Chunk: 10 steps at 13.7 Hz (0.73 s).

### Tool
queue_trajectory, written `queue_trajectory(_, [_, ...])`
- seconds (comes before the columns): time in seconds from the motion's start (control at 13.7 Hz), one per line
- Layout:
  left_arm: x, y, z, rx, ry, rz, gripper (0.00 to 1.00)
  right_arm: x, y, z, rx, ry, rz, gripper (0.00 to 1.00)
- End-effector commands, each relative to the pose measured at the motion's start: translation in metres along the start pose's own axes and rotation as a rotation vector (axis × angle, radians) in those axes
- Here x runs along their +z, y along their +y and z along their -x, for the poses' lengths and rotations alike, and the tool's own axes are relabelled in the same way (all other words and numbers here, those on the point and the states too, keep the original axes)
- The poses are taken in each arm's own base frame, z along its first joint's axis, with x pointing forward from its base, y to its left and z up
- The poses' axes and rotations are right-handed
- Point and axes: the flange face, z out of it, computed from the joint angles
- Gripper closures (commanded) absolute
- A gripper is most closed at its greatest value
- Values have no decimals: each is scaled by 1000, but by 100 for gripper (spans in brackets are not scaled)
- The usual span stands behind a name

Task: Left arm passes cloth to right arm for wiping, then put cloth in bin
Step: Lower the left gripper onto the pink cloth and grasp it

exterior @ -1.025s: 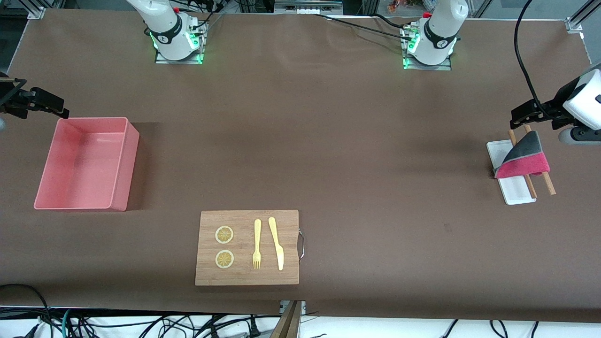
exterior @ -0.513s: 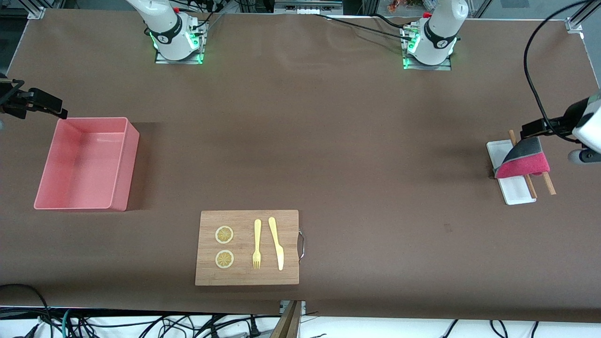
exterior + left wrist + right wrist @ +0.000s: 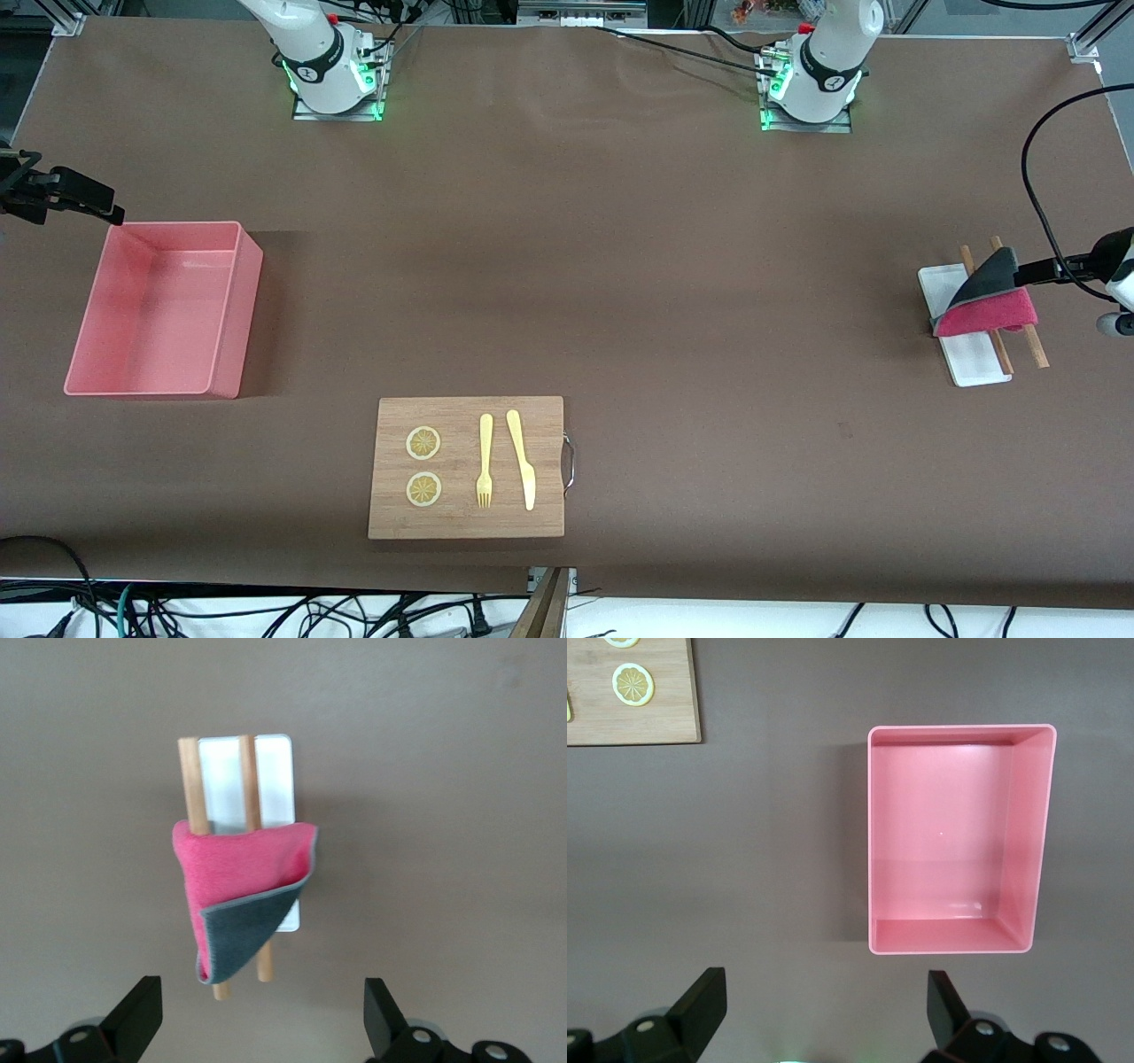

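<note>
Brown matting covers the counter (image 3: 620, 266) from end to end, a dull, slightly creased sheet that looks grippy enough to drag on fabric. Next in size comes the bin (image 3: 226, 310), a pink plastic tub with smooth upright walls, rounded corners and no lid, standing empty toward the right arm's end; it should be rigid and light. A wooden board (image 3: 465, 523) with a metal handle lies nearest the front camera, carrying two lemon slices (image 3: 423, 465), a pale yellow fork (image 3: 485, 461) and a matching knife (image 3: 521, 459). Toward the left arm's end sits a small flat white tray (image 3: 970, 359) with two wooden sticks (image 3: 1032, 346) across it, and the cloth (image 3: 244, 873) is draped over both, magenta pile on one face and grey on the other, one corner folded back to show the grey with a stitched edge. It is judged soft, limp and nearly weightless, so it will sag and may drag the loose sticks along when lifted; the raised fold, held off the tray by the sticks, looks the best place for a pinch. The left gripper (image 3: 261, 1028) hovers over the counter just beside the cloth, fingers spread wide and holding nothing. The right gripper (image 3: 824, 1023) waits over the counter beside the bin, fingers equally wide and empty.
</note>
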Motion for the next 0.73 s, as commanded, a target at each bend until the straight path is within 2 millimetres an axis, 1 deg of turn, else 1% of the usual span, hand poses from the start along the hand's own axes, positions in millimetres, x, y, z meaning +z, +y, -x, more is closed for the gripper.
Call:
queue_trajectory(0.0, [31, -27, -3, 24, -30, 17, 0, -5, 3, -1, -3, 4, 1, 0])
queue_trajectory(0.07, [42, -38, -2, 20, -31, 39, 0, -5, 3, -1, -3, 4, 1, 0])
queue_trajectory(0.15, [58, -47, 1, 23, -27, 56, 0, -5, 3, -1, -3, 4, 1, 0])
queue_trajectory(0.22, [72, -54, 5, 21, -19, 61, 0, -5, 3, -1, -3, 4, 1, 0])
queue_trajectory(0.29, [81, -59, 7, 20, -8, 68, 0, -5, 3, -1, -3, 4, 1, 0])
queue_trajectory(0.51, [108, -60, 2, 13, -21, 114, 0, -5, 3, -1, -3, 4, 1, 0])
queue_trajectory(0.66, [113, -59, 1, 13, -30, 118, 0, -4, 2, -2, -3, 2, 0, 0])
